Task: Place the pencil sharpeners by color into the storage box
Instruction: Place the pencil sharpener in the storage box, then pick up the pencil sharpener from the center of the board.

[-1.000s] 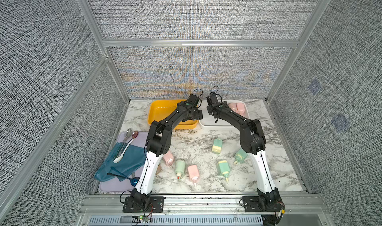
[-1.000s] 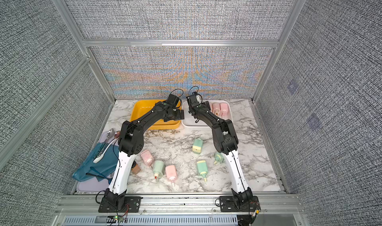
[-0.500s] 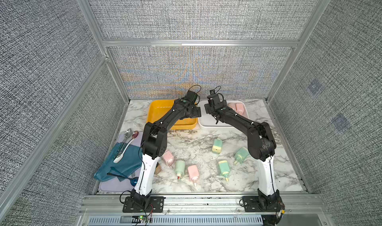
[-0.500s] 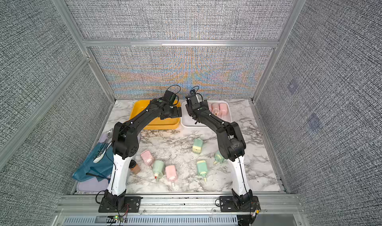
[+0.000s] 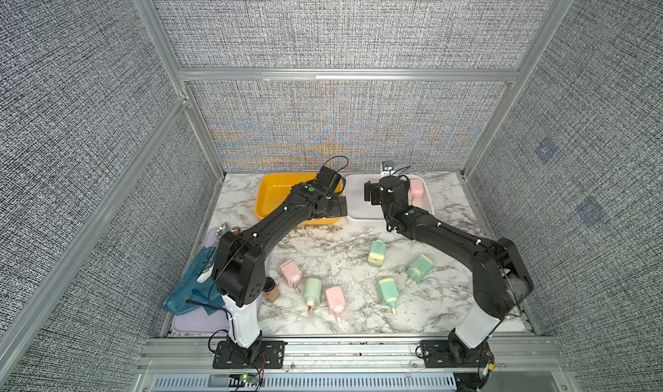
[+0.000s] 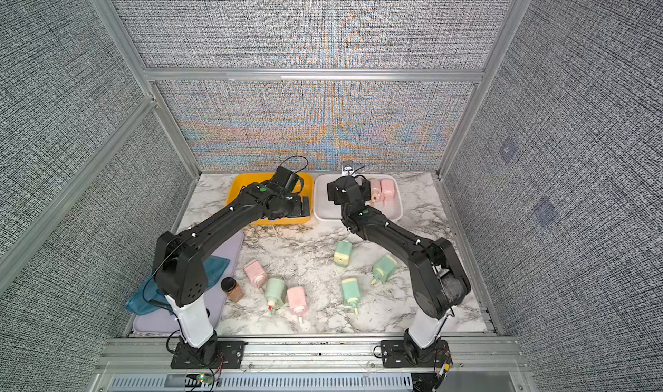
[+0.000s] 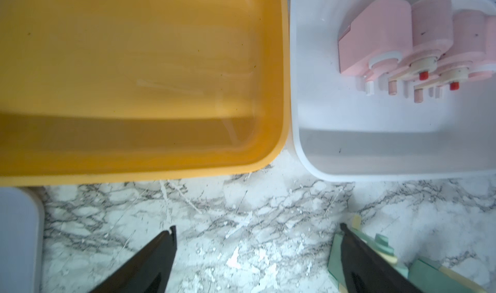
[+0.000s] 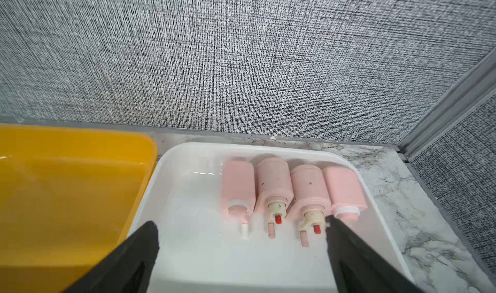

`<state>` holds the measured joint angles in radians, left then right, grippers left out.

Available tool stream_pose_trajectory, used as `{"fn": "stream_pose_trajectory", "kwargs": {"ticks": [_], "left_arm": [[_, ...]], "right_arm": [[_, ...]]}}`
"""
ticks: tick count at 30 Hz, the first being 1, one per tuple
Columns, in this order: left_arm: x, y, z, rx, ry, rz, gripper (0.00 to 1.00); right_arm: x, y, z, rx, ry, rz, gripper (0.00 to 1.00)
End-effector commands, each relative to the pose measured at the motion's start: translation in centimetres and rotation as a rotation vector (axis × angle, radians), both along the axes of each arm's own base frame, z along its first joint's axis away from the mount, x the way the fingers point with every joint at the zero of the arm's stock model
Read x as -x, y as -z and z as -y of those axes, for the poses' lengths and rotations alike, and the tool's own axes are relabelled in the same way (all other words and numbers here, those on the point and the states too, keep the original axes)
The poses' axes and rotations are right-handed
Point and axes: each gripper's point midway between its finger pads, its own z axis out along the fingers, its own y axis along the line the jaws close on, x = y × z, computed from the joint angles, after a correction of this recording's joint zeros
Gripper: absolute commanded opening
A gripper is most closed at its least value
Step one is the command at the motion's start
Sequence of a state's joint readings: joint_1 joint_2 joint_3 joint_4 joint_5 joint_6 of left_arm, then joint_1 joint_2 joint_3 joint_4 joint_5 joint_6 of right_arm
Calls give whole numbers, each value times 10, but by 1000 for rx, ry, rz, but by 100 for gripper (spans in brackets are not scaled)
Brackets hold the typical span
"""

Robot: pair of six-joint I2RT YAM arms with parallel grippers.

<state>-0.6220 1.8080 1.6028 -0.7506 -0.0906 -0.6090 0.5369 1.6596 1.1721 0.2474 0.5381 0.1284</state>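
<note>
Marble tabletop [image 5: 341, 243] carries a yellow box [image 5: 263, 201] beside a white box [image 5: 358, 210]. The left gripper [image 7: 256, 227] hangs over the marble just before the boxes, jaws spread, holding nothing. The right gripper [image 8: 241, 222] gapes empty over the white box. Inside lie four pink sharpeners [image 8: 273, 181] side by side, long axes parallel, cranks towards the robot's base. Two loose pink sharpeners [image 5: 292, 271] and four green sharpeners [image 5: 387, 289] lie on the marble, cranks mostly likewise.

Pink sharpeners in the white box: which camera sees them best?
The right wrist view. All four pink sharpeners lie side by side in the white box, cranks showing. The left wrist view cuts off the row at the picture's edge. In both top views the right arm hides some; only one or two show.
</note>
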Motion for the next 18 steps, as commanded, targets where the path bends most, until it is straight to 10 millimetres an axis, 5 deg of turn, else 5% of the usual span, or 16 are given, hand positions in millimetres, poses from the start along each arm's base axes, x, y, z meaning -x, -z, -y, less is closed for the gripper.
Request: {"fn": "stream_pose_trajectory", "kwargs": {"ticks": [1,11,18], "left_arm": [[24,-3,-13,-28,-25,-10,99],[114,6,-22,-22,3,-152,99],[162,3,-13,6,130,-278,99]], "right_arm": [[14,-25,4,-115,-14,109,99],[95,-19,9,-269,-197,168,99],[139,10,-17,-217,-323,79,99]]}}
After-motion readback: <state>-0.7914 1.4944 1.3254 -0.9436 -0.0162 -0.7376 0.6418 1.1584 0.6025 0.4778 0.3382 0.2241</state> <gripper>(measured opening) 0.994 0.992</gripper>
